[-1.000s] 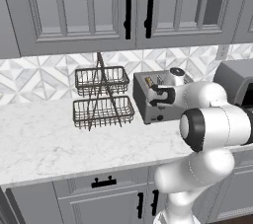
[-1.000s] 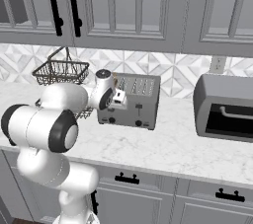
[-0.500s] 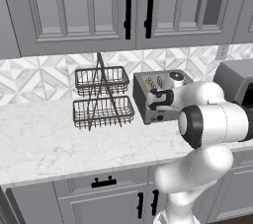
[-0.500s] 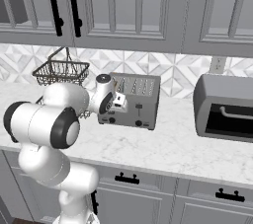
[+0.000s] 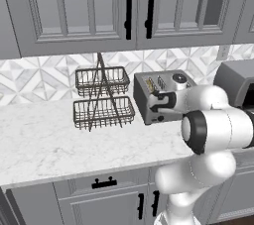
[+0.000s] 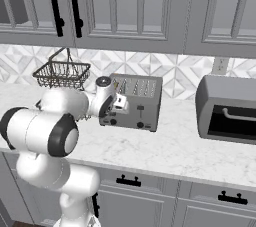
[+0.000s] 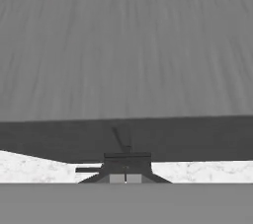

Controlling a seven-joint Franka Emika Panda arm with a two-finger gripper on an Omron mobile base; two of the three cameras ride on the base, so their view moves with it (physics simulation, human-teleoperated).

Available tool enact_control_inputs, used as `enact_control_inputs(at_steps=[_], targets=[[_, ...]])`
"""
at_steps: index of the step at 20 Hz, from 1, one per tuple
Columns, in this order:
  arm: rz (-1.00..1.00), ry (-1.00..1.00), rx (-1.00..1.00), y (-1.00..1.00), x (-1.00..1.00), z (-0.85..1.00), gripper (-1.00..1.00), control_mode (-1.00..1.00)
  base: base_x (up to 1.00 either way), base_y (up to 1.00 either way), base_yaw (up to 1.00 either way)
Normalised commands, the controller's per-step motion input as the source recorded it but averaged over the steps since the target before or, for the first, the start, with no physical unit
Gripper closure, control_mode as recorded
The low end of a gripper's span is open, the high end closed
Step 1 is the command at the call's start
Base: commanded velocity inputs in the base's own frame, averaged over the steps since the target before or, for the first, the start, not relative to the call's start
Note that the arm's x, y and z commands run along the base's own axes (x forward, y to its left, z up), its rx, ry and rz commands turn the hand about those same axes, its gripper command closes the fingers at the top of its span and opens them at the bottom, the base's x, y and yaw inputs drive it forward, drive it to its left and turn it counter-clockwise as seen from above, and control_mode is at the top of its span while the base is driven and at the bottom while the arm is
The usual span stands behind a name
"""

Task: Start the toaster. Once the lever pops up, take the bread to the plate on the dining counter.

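Gripper (image 6: pixel 119 103) has closed in on the boxy grey metal toaster's (image 6: pixel 137 96) front since 1 s ago.
Fingers together, nothing held; white marble worktop (image 5: pixel 44 142) left of the toaster lies open.

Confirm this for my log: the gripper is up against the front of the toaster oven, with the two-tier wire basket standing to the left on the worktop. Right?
Not quite. The gripper is against the front of the toaster, not the toaster oven, which stands apart further right in the right base view. The two-tier wire basket does stand to the left on the worktop.

Gripper (image 5: pixel 158 104) against toaster (image 5: pixel 149 96) front
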Motion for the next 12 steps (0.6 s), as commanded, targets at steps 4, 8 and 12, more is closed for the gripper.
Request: enact_control_inputs(at_steps=[4,8,12], targets=[[0.0,-0.17,0.0,0.0,-0.42,0.5,1.0,-1.0,0.0,0.0,0.0],[0.0,-0.02,-0.03,0.0,-0.17,0.72,1.0,-1.0,0.0,0.0,0.0],[0.0,-0.03,-0.06,0.0,0.0,0.72,1.0,-1.0,0.0,0.0,0.0]])
